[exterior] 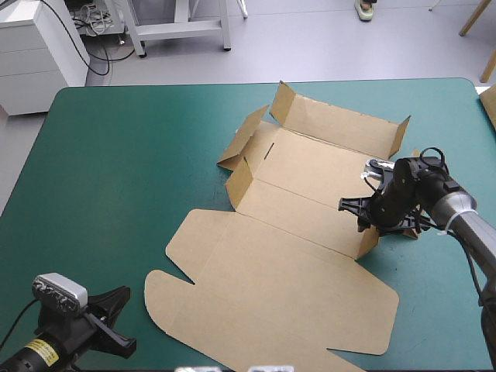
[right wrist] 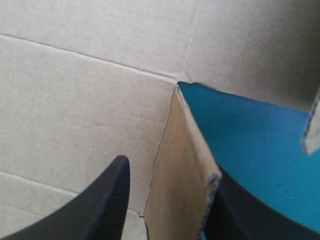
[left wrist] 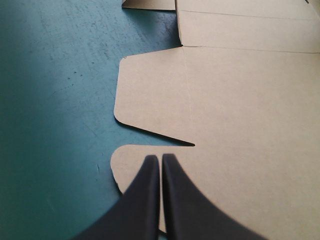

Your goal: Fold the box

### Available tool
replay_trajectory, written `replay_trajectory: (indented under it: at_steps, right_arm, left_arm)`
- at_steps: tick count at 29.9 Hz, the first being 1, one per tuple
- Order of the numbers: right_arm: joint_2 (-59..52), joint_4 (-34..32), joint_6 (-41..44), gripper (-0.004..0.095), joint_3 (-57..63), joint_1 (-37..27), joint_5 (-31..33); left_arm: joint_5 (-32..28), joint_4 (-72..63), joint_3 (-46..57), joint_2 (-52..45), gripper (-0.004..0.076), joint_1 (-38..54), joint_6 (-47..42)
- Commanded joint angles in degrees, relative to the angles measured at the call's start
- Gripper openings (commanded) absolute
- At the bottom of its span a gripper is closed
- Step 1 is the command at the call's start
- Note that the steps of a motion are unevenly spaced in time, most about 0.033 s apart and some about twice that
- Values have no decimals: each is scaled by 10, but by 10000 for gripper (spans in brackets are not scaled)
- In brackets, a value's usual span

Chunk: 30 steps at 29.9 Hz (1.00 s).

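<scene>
High view: the box (exterior: pixel 287 256) is laid mid-worktop (exterior: pixel 116 155) — walls partly raised, none tucked, lid flat. Right jaws are parted astride the 3 o'clock flap (right wrist: pixel 177 190); left jaws are pressed together, empty, at 7 o'clock.

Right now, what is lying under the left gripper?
Under the shut left gripper lies the teal-green cover, with a rounded flap of the box beside it. Its fingers hide the flap's near part, but they do not touch it.

I list one table (exterior: pixel 116 170), teal-green cover (left wrist: pixel 50 100) faintly scuffed; one brown board edge (exterior: pixel 490 107) at its far right corner
</scene>
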Motion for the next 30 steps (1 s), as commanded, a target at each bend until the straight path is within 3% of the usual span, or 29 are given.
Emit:
replay_trajectory:
  at_steps: [1,8,15,20,30]
  right_arm:
    - [-18,-3,-5,331,-12,-5,-3]
    - [1,-7,-33,-21,-12,-5,33]
    - [14,-15,-63,-21,-19,-5,32]
    - [14,-80,-93,-21,-52,-5,49]
    - [70,-116,-215,-21,-182,-68,109]
  left_arm:
    - [-36,-10,-19,7,-8,-4,10]
    - [-36,-10,-19,7,-8,-4,16]
    - [-35,-10,-19,7,-8,-4,16]
    - [-35,-10,-19,7,-8,-4,16]
    - [-35,-10,-19,7,-8,-4,16]
